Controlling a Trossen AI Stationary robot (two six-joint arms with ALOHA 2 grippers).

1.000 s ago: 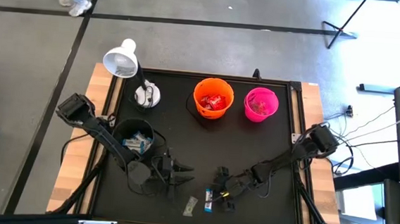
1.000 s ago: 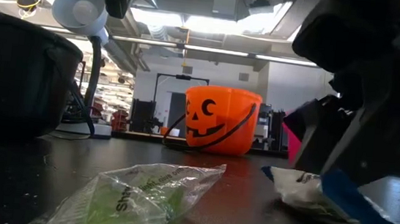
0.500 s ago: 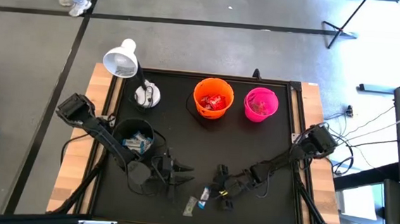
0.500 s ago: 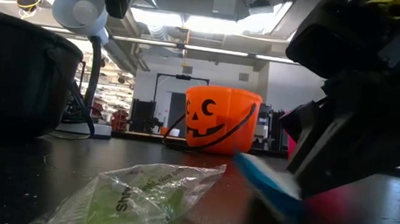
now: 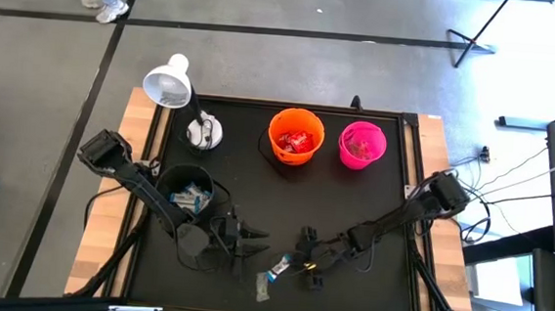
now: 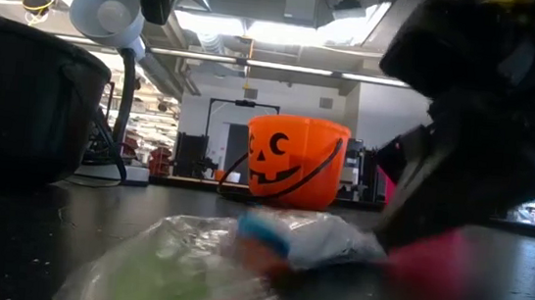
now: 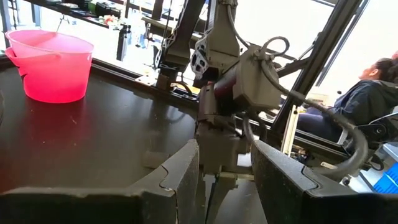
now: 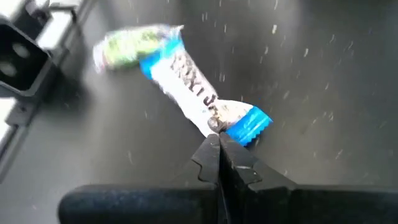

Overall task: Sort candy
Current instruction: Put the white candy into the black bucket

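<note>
Left gripper (image 5: 252, 240) sits beside the black bucket (image 5: 185, 190), fingers parted, holding nothing. Two loose candies on the table (image 5: 353, 200) in front of the orange bucket (image 5: 294, 136): one clear-green candy (image 5: 263, 288), one blue-and-white candy (image 5: 279, 267) pinched at its end by the closed right gripper (image 5: 298, 264). Three buckets in all; pink bucket (image 5: 361, 145) sits right of the orange one.

The tabletop (image 5: 256, 183) is covered with a matt black sheet, finely speckled, with bare pale wood strips showing at its 3 and 9 o'clock edges. The blue-and-white candy (image 8: 199, 93) has a glossy, crinkled plastic wrapper, and so does the clear green-printed one (image 8: 127, 45) touching it. The orange bucket (image 6: 296, 161) and pink bucket (image 7: 51, 65) are smooth, shiny plastic. The right hand (image 8: 217, 146) is matt black.
</note>
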